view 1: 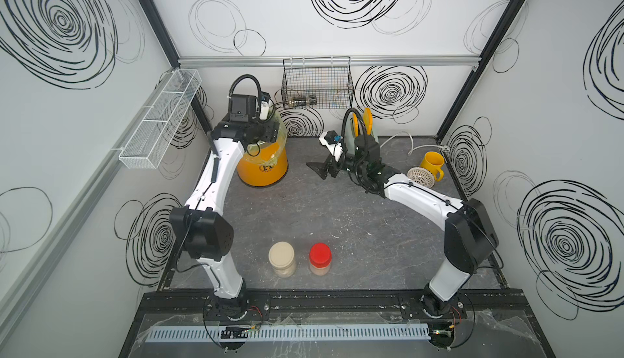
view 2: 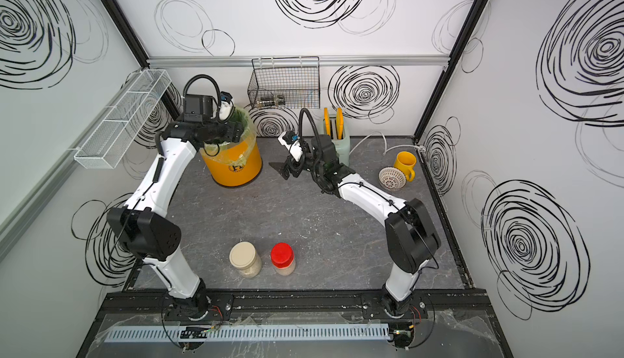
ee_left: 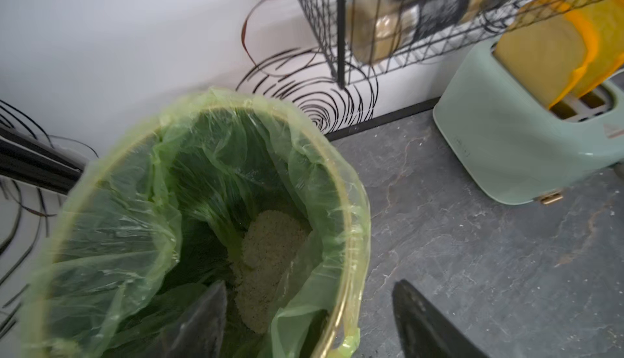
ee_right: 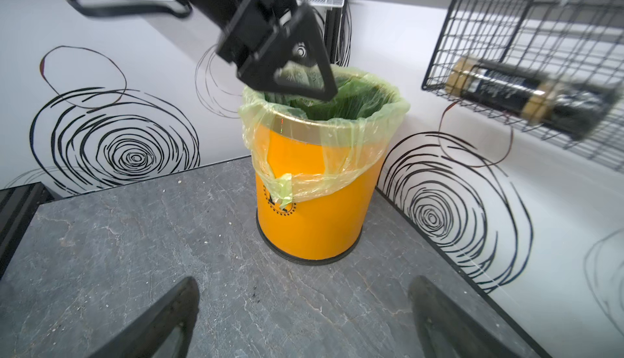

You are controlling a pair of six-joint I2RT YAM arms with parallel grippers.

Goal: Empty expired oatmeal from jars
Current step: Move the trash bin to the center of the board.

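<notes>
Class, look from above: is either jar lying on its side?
No, the cream-lidded jar and the red-lidded jar both stand upright, lids on.

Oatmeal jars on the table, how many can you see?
2. The cream-lidded jar stands near the front edge of the table, on the left; the red-lidded jar stands right of it, apart. Both upright and closed. None appears hidden.

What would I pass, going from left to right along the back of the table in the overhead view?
White wire rack → orange bucket → black wire basket → mint toaster → yellow mug.
</notes>
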